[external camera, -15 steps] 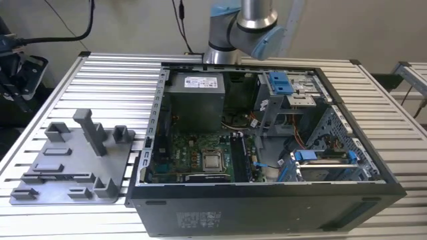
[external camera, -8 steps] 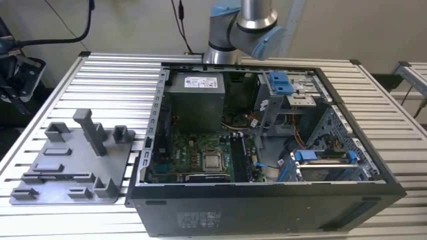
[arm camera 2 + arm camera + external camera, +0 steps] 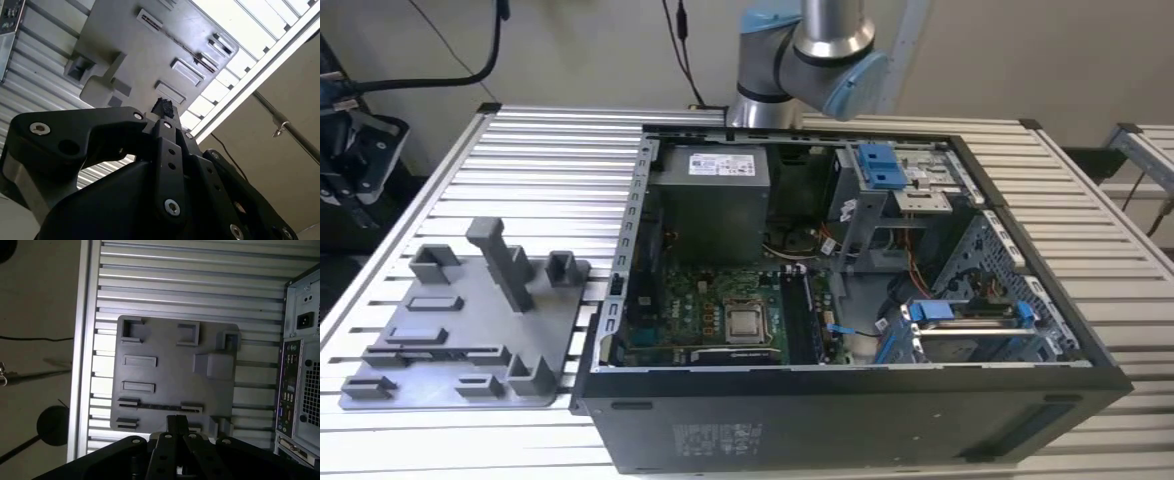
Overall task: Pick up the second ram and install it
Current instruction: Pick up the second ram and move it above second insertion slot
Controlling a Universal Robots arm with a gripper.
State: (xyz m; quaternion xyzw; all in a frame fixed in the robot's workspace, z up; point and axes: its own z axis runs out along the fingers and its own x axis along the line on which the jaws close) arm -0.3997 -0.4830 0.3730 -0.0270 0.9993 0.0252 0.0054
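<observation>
**Ram in the tray, claw overhead**

Exterior view: the grey tray [image 3: 467, 322] sits on the tabletop [image 3: 534, 150], to the exterior view's left of the open computer case [image 3: 854, 420].

First wrist view: your claw [image 3: 177, 421], clenched on nothing, hangs over the tray. The second ram [image 3: 160, 405] stands on edge between two clips, just past the tip, long axis along the claw's broad face.

Second wrist view: the claw points at the tray.

Seen in the exterior view, a grey tray [image 3: 467, 335] lies on the slatted counter [image 3: 547, 160] at nine o'clock from the open computer case [image 3: 854, 430]; inside, a power supply [image 3: 707, 200] sits at twelve o'clock of the motherboard [image 3: 700, 305].
</observation>
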